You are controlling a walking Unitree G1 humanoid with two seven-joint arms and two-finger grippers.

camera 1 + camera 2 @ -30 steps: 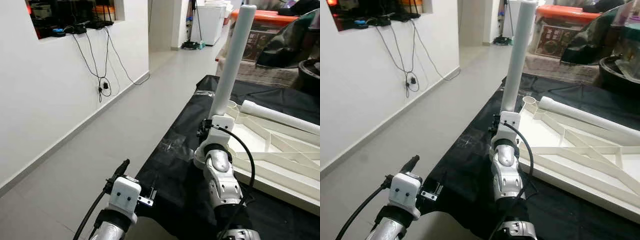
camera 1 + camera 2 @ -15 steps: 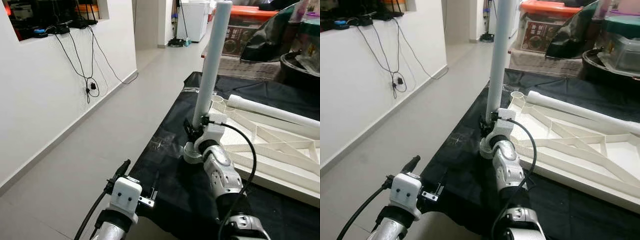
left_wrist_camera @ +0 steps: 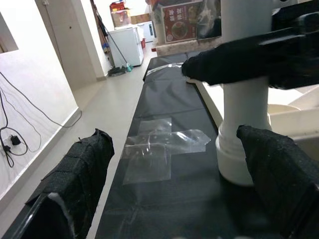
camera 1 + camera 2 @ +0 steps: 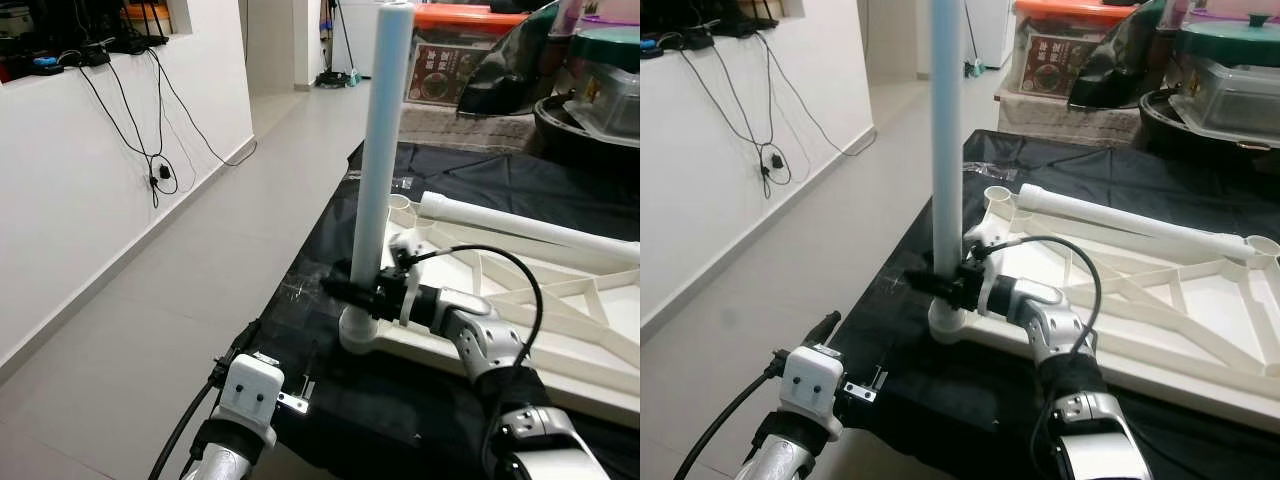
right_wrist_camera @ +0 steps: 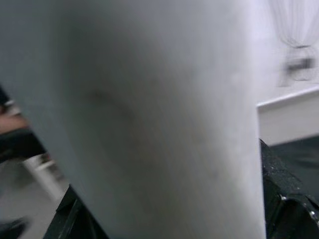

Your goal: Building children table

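Two black fingers of the right gripper (image 4: 352,292) clamp a white table leg (image 4: 379,170) low on its shaft, holding it upright with its foot in the corner socket (image 4: 359,333) of the upturned white tabletop (image 4: 560,330). The tabletop lies on a black sheet (image 4: 330,380) spread over a table, its far end cut off by the picture's edge. A second white leg (image 4: 520,228) lies across the tabletop's ribs. In the right wrist view the leg's pale surface is blurred and hides nearly everything behind it. The left gripper (image 3: 174,189) hangs near the sheet's edge, fingers spread wide, with a patch of clear tape (image 3: 159,147) visible between them.
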